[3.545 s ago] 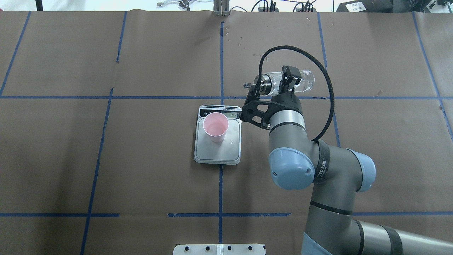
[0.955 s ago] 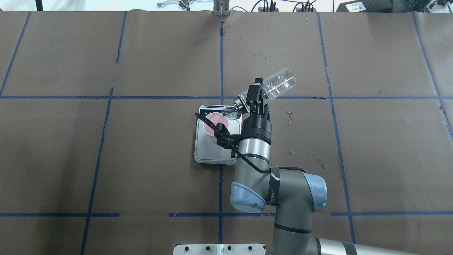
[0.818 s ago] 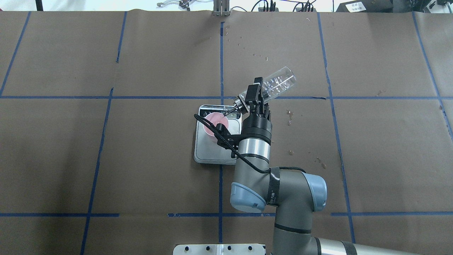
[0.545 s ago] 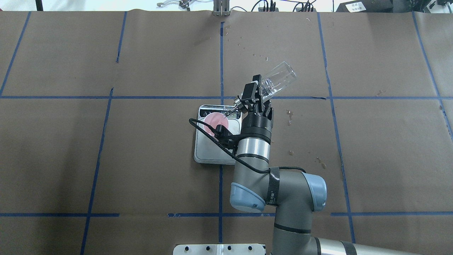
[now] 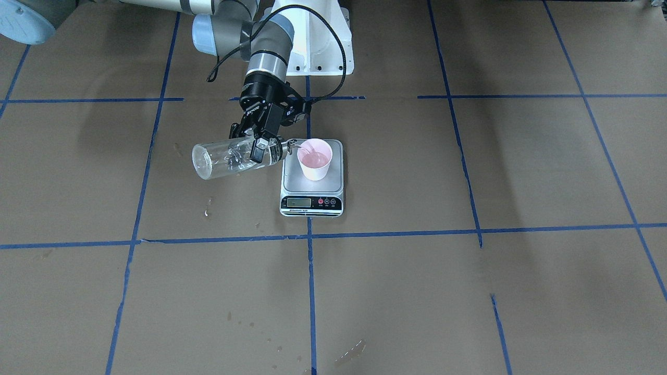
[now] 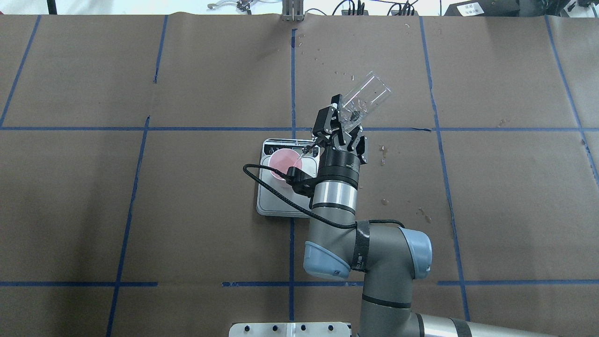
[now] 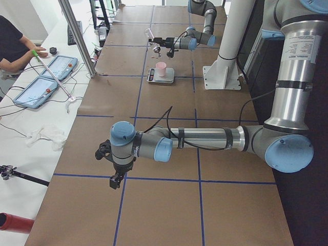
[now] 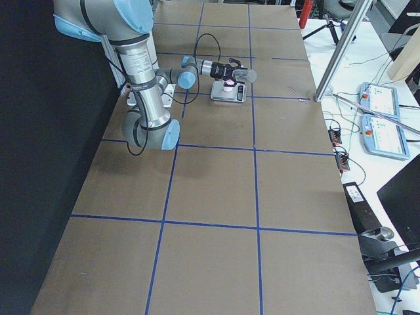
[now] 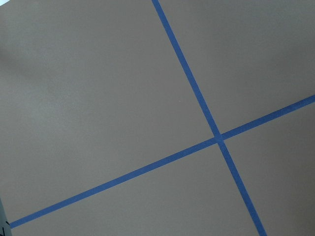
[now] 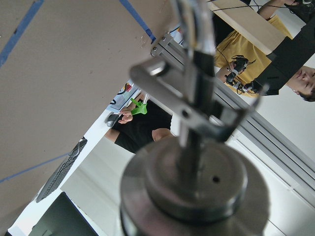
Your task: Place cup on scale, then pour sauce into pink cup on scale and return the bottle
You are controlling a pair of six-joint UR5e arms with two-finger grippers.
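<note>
Brown-papered table (image 5: 469, 291) (blue tape grid (image 5: 310, 291)), scale (image 5: 333, 180) near its middle.

Brown paper table (image 6: 187, 210) carried blue tape grid (image 6: 210, 128). Wet spots (image 6: 383, 150) dotted paper right of centre, more toward far edge. Beyond far edge stood white bench (image 7: 31, 154) with two tablets (image 7: 59, 66), slanted metal post (image 7: 77, 36), person (image 7: 10, 43) in black shirt.

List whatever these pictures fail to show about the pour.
- Reading on the scale: front-facing view, digits too small.
- Fill level in the cup: in the overhead view a black mount on the arm covers part of it; elsewhere too small.
- Amount left in the bottle: contents clear, barely visible in any view.
- The left gripper: seen only in the left side view; open or shut cannot be told.
</note>
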